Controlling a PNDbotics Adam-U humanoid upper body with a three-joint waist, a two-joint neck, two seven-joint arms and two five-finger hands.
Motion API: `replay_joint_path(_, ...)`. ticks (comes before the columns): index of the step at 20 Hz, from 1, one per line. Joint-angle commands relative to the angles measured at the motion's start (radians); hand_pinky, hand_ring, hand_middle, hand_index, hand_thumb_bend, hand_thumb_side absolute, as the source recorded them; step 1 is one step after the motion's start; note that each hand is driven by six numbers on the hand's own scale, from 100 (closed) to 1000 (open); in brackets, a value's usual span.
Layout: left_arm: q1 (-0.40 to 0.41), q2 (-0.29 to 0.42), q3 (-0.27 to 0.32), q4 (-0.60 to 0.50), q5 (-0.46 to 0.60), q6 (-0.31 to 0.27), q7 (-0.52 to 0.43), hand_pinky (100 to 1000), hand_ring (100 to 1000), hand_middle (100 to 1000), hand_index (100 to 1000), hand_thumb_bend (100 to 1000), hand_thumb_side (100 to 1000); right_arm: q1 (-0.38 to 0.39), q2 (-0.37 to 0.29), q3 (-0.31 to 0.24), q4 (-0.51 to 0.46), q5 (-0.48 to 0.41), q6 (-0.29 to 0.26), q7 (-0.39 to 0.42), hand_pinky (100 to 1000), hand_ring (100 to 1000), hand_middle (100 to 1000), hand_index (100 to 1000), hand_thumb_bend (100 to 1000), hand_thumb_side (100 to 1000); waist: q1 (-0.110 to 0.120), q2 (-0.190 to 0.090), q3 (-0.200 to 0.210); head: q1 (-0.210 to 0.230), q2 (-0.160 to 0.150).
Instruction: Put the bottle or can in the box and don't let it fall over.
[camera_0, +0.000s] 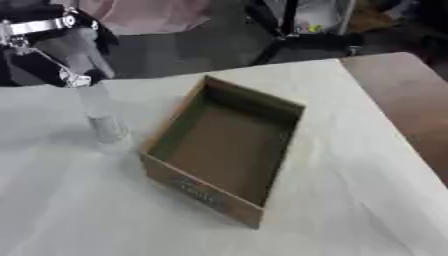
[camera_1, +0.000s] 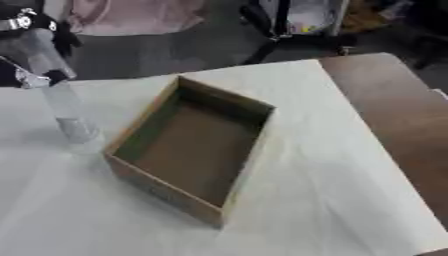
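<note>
Holding one clear bottle (camera_0: 101, 112) upright beside one empty cardboard box (camera_0: 223, 147), your left hand (camera_0: 61, 50) comes in from the upper left corner.

Left eye view: your hand's fingers are blurred and partly cut off by the frame edge, yet they look curled round the bottle's upper part; its base sits at the white table (camera_0: 350, 200), just left of the box and apart from it. Right eye view: you see the same hand farther left in the corner, more of it cropped, and the bottle's cap is hidden behind it. Your right hand shows in neither view.
</note>
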Motion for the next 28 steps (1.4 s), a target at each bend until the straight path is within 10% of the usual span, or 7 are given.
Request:
replay_joint_path(1, -0.006, 0.021, 0.004, -0.003, -0.01, -0.213, -0.207, 584, 581, 554, 766, 304, 100, -0.012, -0.021, -0.013, -0.011, -0.008, -0.001, 0.002, 807, 1000, 771, 906, 100, 473, -0.005, -0.011, 0.001, -0.003, -0.011)
replay_joint_path(10, -0.011, 0.02, 0.02, -0.017, 0.016, -0.22, -0.207, 326, 344, 344, 543, 228, 100, -0.012, -0.019, -0.014, -0.011, -0.011, 0.002, 0.004, 808, 1000, 771, 907, 100, 477, -0.005, -0.011, 0.003, -0.004, -0.013)
replay_joint_path(12, -0.012, 0.021, 0.024, -0.02, 0.025, -0.214, -0.207, 100, 275, 283, 478, 174, 100, -0.012, -0.019, -0.014, -0.01, -0.012, 0.003, 0.005, 808, 1000, 772, 908, 100, 478, -0.005, -0.012, 0.003, -0.005, -0.016)
replay_joint_path(28, -0.01, 0.026, 0.026, -0.035, 0.051, -0.179, -0.207, 100, 100, 100, 212, 306, 100, -0.01, -0.016, -0.018, -0.009, -0.019, 0.004, 0.006, 810, 1000, 772, 909, 100, 483, -0.007, -0.017, 0.003, -0.006, -0.006)
